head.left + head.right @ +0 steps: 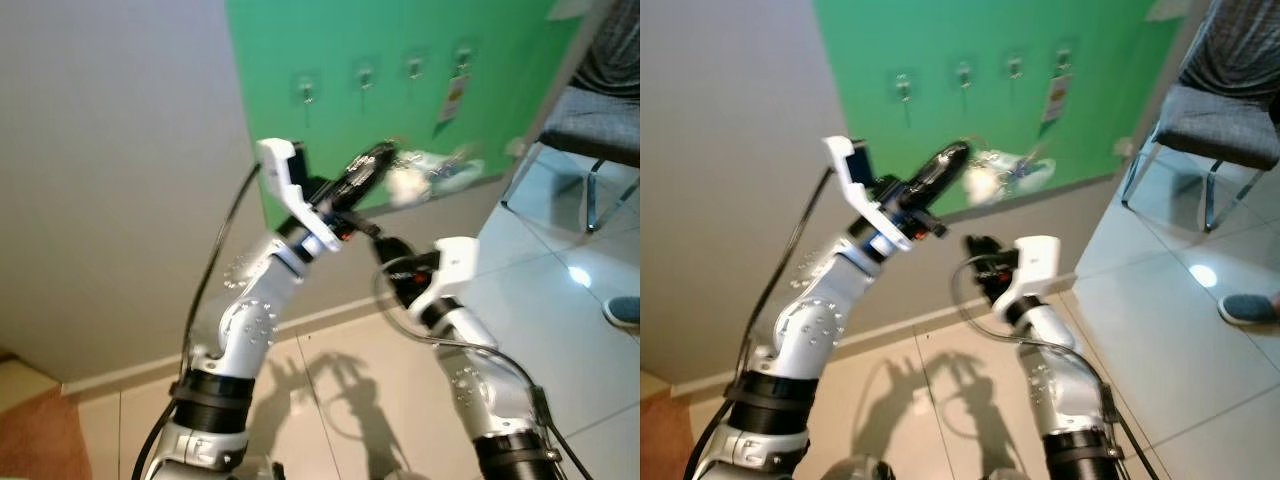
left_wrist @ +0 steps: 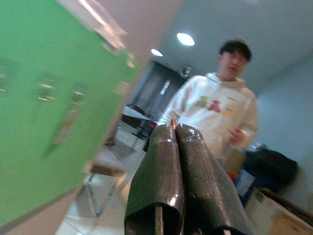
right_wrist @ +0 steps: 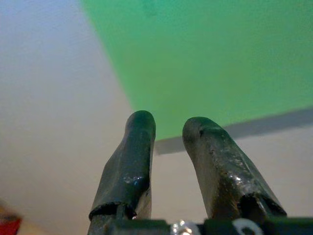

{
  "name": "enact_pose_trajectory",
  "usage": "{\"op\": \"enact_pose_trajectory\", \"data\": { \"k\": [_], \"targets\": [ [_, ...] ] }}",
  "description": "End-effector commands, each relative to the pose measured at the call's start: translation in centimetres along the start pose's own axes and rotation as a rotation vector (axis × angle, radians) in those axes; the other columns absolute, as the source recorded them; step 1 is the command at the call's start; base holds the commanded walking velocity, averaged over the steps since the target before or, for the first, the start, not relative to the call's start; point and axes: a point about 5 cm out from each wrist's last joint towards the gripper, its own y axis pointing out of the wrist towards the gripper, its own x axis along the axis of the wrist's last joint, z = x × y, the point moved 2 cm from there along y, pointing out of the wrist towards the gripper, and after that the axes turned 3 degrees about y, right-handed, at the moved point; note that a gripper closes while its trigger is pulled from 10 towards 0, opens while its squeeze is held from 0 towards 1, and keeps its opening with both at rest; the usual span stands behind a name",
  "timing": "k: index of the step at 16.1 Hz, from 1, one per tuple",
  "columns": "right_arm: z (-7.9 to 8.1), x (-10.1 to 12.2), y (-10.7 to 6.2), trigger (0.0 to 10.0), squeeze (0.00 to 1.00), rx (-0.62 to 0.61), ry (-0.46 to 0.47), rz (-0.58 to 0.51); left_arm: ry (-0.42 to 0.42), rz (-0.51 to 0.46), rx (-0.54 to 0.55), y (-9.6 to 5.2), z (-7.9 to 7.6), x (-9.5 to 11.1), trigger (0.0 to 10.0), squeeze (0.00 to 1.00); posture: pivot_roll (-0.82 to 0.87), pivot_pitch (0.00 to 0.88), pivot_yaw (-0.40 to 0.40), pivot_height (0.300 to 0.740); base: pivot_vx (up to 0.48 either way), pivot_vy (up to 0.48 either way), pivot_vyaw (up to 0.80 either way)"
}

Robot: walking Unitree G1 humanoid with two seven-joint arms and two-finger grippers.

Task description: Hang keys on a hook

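No legible text, brand, number or sign anywhere. Small yellow-and-white tag (image 1: pixel 455 98) hanging from a hook on the green wall panel (image 1: pixel 420 40): printed, but too blurred to read. Coloured print on the chest of the cream hooded sweatshirt (image 2: pixel 212 105) worn by the person in the left wrist view: a picture rather than readable lettering.
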Motion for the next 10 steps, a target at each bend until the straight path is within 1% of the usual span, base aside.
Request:
{"op": "enact_pose_trajectory", "data": {
  "k": [1, 2, 3, 5, 7, 8, 9, 10],
  "targets": [
    [-0.1, 0.6, -0.2, 10.0, 0.00, 0.014, -0.035, -0.019, 0.003, 0.001, 0.003, 0.0, -0.1, 0.0, 10.0, 0.00, -0.01, 0.070, 0.003, 0.740, 0.255, 0.000, 0.79],
    [-0.2, 0.5, -0.3, 10.0, 0.00, 0.008, -0.037, -0.015, 0.002, -0.001, 0.038, -0.3, 0.4, -0.2, 10.0, 0.00, -0.01, 0.071, 0.005, 0.740, 0.000, 0.000, 0.79],
    [0.0, 0.2, -0.3, 10.0, 0.00, 0.022, -0.023, 0.005, -0.007, 0.009, 0.068, -0.7, 0.9, -0.6, 10.0, 0.00, -0.01, 0.074, 0.008, 0.740, 0.000, 0.000, 0.55],
    [-0.4, -0.8, -0.5, 10.0, 0.00, -0.020, -0.052, 0.048, 0.016, 0.063, 0.133, -2.0, 2.0, -2.0, 10.0, 0.00, -0.01, 0.079, 0.016, 0.740, 0.000, 0.000, 0.00],
    [-0.8, -1.9, -1.1, 10.0, 0.00, -0.047, -0.075, 0.080, -0.004, 0.121, 0.214, -4.1, 3.3, -3.9, 10.0, 0.00, -0.01, 0.083, 0.023, 0.740, 0.000, 0.000, 0.00],
    [-1.3, -2.7, -1.6, 10.0, 0.00, -0.078, -0.075, 0.101, -0.001, 0.167, 0.267, -5.7, 4.1, -5.1, 10.0, 0.00, -0.01, 0.084, 0.033, 0.740, 0.000, 0.000, 0.00],
    [-1.6, -3.2, -1.8, 10.0, 0.00, -0.096, -0.073, 0.113, 0.001, 0.200, 0.304, -6.7, 4.7, -5.9, 10.0, 0.00, -0.01, 0.088, 0.037, 0.740, 0.000, 0.000, 0.00],
    [-1.7, -3.3, -1.9, 10.0, 0.00, -0.102, -0.070, 0.115, 0.002, 0.209, 0.314, -7.0, 4.9, -6.1, 10.0, 0.00, -0.01, 0.088, 0.037, 0.740, 0.000, 0.000, 0.00]
  ]
}}
